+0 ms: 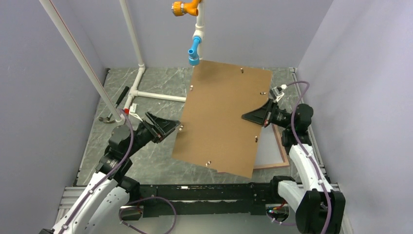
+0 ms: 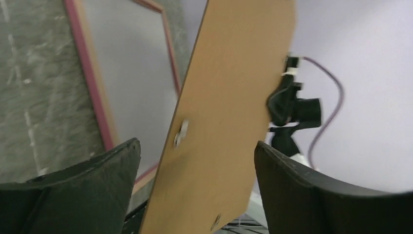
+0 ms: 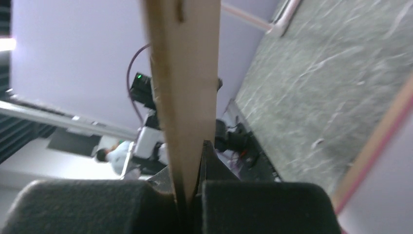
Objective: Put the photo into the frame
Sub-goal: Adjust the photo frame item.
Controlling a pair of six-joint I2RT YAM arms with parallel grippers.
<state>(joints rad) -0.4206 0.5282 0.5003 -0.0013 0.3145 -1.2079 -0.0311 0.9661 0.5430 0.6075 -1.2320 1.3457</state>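
Observation:
A plain brown backing board point(image 1: 224, 117) hangs tilted in the air above the table. My right gripper point(image 1: 246, 117) is shut on the board's right edge, and the board point(image 3: 182, 73) runs edge-on between its pads. My left gripper point(image 1: 178, 126) stands open at the board's left edge. In the left wrist view the board point(image 2: 229, 122) passes between the spread fingers without touching them. The frame point(image 1: 280, 158) lies flat on the table under the board's right side, with a pink rim point(image 2: 92, 97) and a pale inside. The photo is out of view.
A white pipe stand point(image 1: 141, 73) rises at the back left. A blue and orange fitting point(image 1: 194, 51) hangs just above the board's top corner. A hammer with a black handle point(image 1: 122, 95) and a metal head lies at the left. Lilac walls enclose the marbled table.

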